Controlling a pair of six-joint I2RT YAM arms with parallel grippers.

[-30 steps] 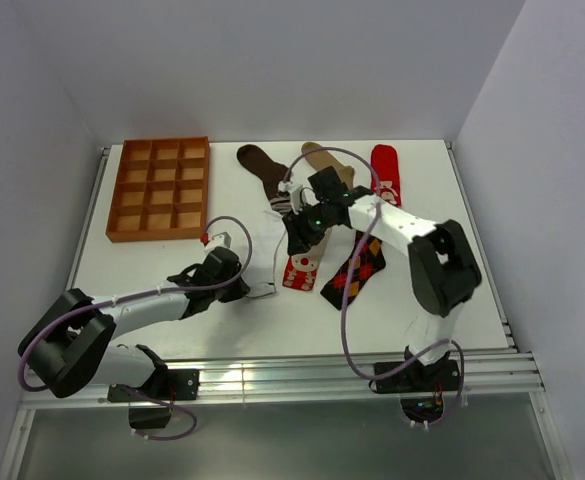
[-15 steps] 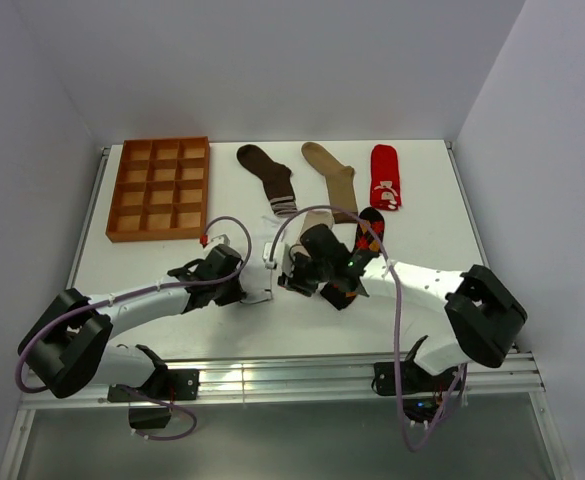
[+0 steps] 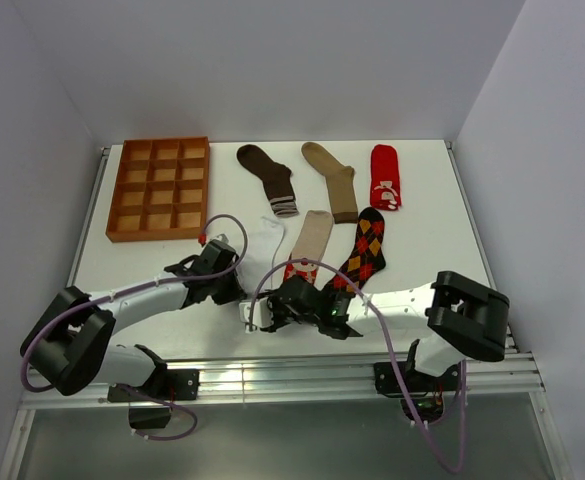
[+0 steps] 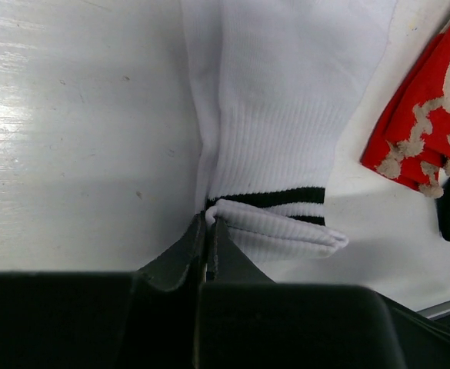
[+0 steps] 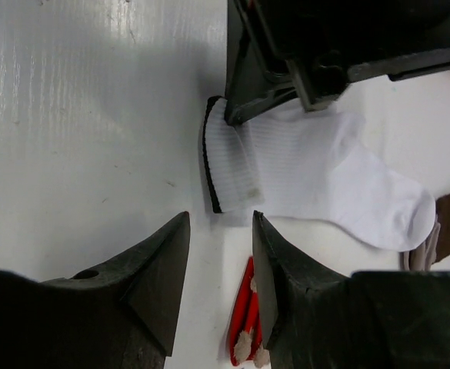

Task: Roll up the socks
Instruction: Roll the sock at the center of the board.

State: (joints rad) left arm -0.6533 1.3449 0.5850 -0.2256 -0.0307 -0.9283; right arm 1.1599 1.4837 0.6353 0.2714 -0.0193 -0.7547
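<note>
The white black-striped sock [image 3: 263,243] lies flat near the table's front. My left gripper [image 4: 209,224] is shut on the edge of its cuff, which is folded over; it shows in the top view [image 3: 236,289] too. My right gripper [image 5: 218,223] is open and empty, low over the table just in front of that cuff [image 5: 228,165], not touching it; in the top view it is at the sock's near end [image 3: 260,312]. The beige red-toed sock [image 3: 310,238] and the black-orange argyle sock [image 3: 366,250] lie to the right. Its red toe [image 4: 425,123] lies by the cuff.
The dark brown striped-cuff sock [image 3: 269,176], tan sock [image 3: 334,178] and red sock with white figure [image 3: 385,177] lie in a row at the back. The orange-brown gridded tray [image 3: 159,188] stands at the back left. The table's near edge is close in front of both grippers.
My right arm has swung from over the socks in the middle down to the near edge, beside the white sock's cuff. My left gripper has stayed shut on the cuff.
</note>
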